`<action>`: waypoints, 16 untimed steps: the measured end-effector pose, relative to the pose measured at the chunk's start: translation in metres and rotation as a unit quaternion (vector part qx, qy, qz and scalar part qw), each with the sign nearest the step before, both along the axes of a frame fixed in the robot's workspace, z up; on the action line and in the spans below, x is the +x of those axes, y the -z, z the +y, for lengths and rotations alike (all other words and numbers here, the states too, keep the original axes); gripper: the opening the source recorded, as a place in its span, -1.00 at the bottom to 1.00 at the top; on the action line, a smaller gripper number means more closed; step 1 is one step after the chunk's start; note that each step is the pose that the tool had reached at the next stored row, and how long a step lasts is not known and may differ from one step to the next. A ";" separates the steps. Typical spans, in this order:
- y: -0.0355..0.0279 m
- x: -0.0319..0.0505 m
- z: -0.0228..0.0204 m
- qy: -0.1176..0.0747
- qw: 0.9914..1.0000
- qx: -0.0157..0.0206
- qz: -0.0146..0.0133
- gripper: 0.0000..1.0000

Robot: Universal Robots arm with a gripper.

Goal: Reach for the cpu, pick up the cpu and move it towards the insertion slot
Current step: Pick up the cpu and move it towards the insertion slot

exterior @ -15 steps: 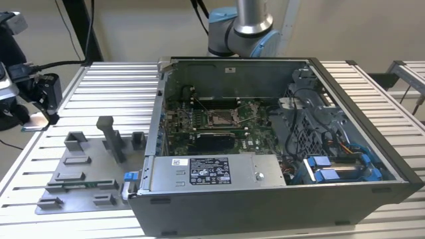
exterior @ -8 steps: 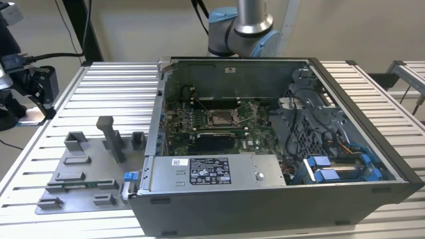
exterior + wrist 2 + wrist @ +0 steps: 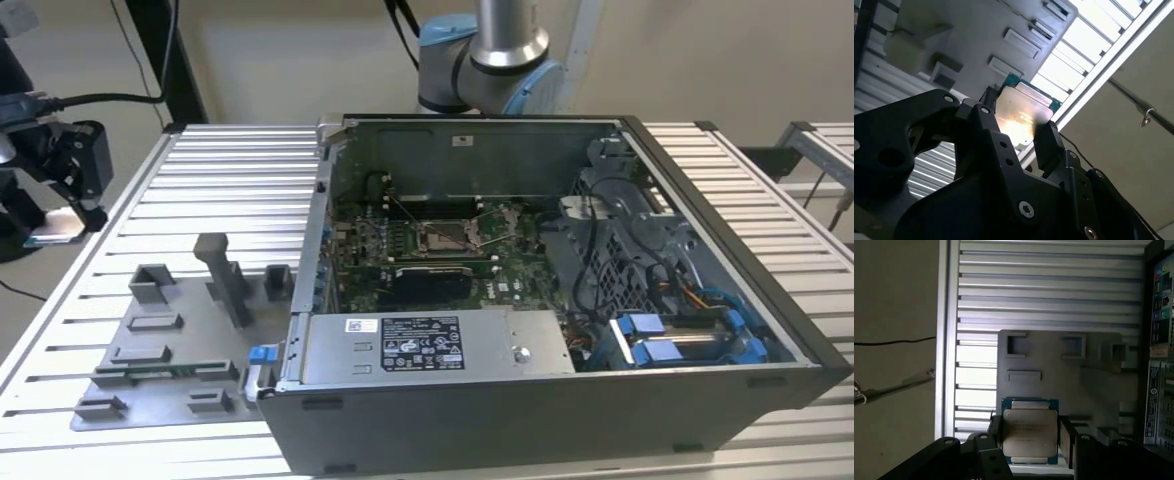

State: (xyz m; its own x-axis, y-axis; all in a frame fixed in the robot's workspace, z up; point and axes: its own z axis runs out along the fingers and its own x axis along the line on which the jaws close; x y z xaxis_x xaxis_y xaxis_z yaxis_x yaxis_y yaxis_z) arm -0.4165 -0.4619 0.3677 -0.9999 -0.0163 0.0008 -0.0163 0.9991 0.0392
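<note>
An open computer case (image 3: 534, 420) is set on a slatted table (image 3: 214, 190). In the exterior view, a grey fixture plate (image 3: 200, 350) is laid at nine o'clock from it.

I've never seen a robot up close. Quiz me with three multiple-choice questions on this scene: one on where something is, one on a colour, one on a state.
1. Where is the cpu? A. On the floor. B. Between the fingers of the gripper. C. On a shelf.
2. What colour is the circuit board around the insertion slot? A. Red. B. Green. C. White.
3. How is the computer case? A. Open. B. Shut. C. Overturned.
Answers: 1 B, both wrist views show fingers pinching its edges; 2 B, the exterior view shows green around the slot; 3 A, its insides are on show in the exterior view.
</note>
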 end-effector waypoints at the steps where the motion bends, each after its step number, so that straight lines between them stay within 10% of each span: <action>1: -0.0014 0.0000 0.0000 0.000 1.000 0.000 0.000 -1.00; 16: -0.0112 0.0000 0.0000 0.000 1.000 0.000 0.000 -1.00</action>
State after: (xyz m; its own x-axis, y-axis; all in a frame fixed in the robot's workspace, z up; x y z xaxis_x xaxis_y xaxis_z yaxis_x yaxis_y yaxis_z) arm -0.4165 -0.4619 0.3789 -0.9999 -0.0164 0.0008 -0.0163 0.9991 0.0393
